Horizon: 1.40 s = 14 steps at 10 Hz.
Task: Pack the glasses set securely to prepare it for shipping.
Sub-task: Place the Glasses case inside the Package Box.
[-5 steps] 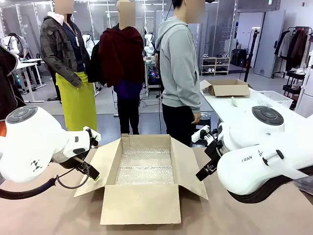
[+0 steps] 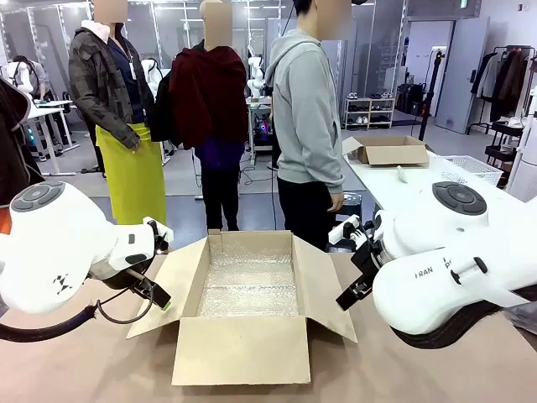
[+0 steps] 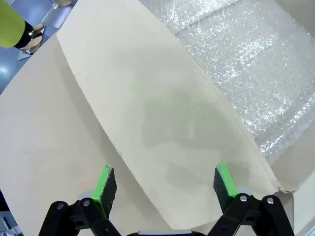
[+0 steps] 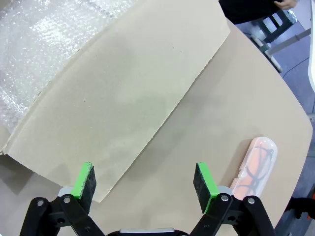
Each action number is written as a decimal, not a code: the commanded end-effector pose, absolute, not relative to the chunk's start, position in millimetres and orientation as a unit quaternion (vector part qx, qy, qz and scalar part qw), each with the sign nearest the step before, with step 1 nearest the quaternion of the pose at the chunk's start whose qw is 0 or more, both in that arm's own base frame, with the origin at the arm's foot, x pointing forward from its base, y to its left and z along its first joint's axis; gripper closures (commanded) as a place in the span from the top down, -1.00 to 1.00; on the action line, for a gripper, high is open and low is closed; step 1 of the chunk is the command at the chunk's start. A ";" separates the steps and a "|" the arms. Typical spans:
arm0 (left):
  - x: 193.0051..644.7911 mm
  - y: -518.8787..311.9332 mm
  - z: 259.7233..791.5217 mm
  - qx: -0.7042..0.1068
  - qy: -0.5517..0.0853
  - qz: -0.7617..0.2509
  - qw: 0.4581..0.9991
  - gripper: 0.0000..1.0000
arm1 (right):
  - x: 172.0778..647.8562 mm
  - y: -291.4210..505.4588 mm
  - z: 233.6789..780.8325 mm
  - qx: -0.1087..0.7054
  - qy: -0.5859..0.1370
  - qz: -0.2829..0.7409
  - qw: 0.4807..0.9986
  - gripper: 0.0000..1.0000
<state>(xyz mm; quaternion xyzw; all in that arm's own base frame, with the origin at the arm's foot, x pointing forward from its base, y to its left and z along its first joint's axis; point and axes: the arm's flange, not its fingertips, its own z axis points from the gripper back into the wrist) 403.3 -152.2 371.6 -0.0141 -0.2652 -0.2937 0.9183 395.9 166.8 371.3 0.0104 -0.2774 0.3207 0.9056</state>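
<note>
The pink glasses case [image 4: 256, 164] lies flat on the tan table at the lower right of the right wrist view, eyeglasses visible through its lid. The mint green case is out of view. My right gripper [image 4: 144, 186] hangs open above the box's right flap [image 4: 123, 93] and the table, left of the pink case. My left gripper [image 3: 165, 188] is open over the box's left flap [image 3: 162, 123]. From the front, the left gripper [image 2: 159, 298] and right gripper [image 2: 351, 295] flank the open cardboard box [image 2: 247, 315].
Bubble wrap [image 2: 250, 285] lines the box's inside. A person in a grey hoodie [image 2: 306, 117] stands at the far side of the table. Another open cardboard box [image 2: 388, 151] sits on a white table at the back right. Bare tabletop [image 4: 231, 88] lies around the pink case.
</note>
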 end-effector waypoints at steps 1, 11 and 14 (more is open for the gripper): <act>403.4 -151.8 371.7 -0.014 -0.265 -0.293 0.918 1.00 | 395.8 167.0 371.3 0.011 -0.277 0.320 0.906 1.00; 391.9 -106.2 532.4 -0.079 -0.251 -0.301 0.917 1.00 | 429.8 86.0 447.7 -0.009 -0.233 0.194 0.953 1.00; 357.2 -76.4 579.3 -0.136 -0.260 -0.320 0.901 1.00 | 455.0 47.4 438.8 0.028 -0.188 0.160 0.969 1.00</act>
